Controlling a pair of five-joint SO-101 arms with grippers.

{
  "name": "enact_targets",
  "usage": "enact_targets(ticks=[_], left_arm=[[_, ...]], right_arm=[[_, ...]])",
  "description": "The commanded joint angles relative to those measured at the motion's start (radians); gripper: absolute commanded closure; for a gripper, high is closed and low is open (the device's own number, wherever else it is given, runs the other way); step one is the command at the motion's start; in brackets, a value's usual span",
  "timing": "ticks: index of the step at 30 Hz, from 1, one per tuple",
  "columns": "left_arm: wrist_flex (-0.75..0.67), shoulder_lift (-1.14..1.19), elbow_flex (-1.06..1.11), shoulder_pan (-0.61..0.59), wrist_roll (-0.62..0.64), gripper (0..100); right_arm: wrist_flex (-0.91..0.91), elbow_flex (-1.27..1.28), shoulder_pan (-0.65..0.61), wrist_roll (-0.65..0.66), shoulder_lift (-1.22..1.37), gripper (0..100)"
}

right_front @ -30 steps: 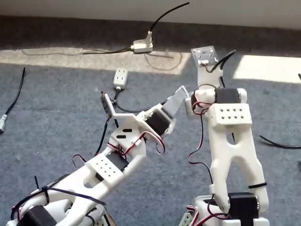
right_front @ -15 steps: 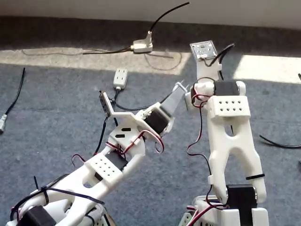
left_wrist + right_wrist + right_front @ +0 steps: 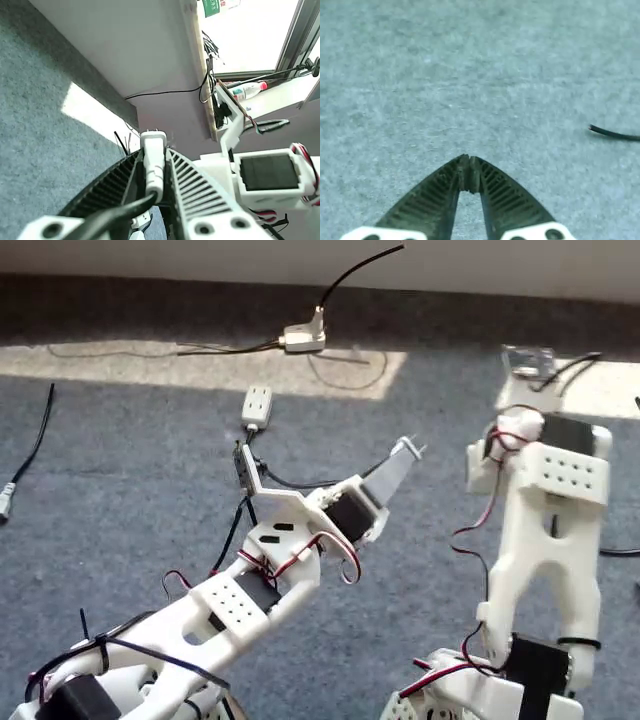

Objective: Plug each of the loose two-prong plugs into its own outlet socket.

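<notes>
Holding the white plug (image 3: pixel 152 160) by its body, the left arm's fingers (image 3: pixel 192 180) are closed tight on it. The plug's long axis runs along the fingers, with its 2 prongs sticking out past the tips and its black cord (image 3: pixel 125 207) going back toward the wrist. In the high view this arm reaches up from the near left, lifted above the carpet (image 3: pixel 120 470), and its tips point toward the far right. The white outlet socket (image 3: pixel 257 404) lies flat on the carpet on the other side, toward the far left of the tips and well apart from them, so the prongs face away from it. I judge that the coming move depends on this: the wrist must swing around and tip down until the prongs look at the socket's face. The right arm's fingers (image 3: pixel 502 192) are shut together with nothing between them, above the carpet and near a loose cable end (image 3: pixel 615 134). The left arm is the nearer one to the socket.
</notes>
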Motion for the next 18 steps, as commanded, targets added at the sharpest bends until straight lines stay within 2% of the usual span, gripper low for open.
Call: enact_targets(ticks=[1, 5, 11, 15, 18], left_arm=[[0.006, -0.018, -0.027, -0.038, 0.000, 100], [0.189, -0.018, -0.114, -0.120, -0.017, 100], [0.658, -0.018, -0.328, -0.262, -0.353, 100], [0.861, -0.025, -0.430, -0.334, -0.540, 100], [1.026, -0.024, -0.526, -0.414, -0.686, 100]], right_arm=[[0.021, 0.064, 0.151, 0.012, -0.105, 98.1], [-0.030, 0.321, 0.186, 0.014, -0.185, 98.1], [-0.363, 0.822, 0.019, -0.038, -0.300, 98.1], [-0.613, 1.070, -0.071, -0.077, -0.367, 98.0], [-0.682, 1.147, -0.096, -0.078, -0.424, 98.0]])
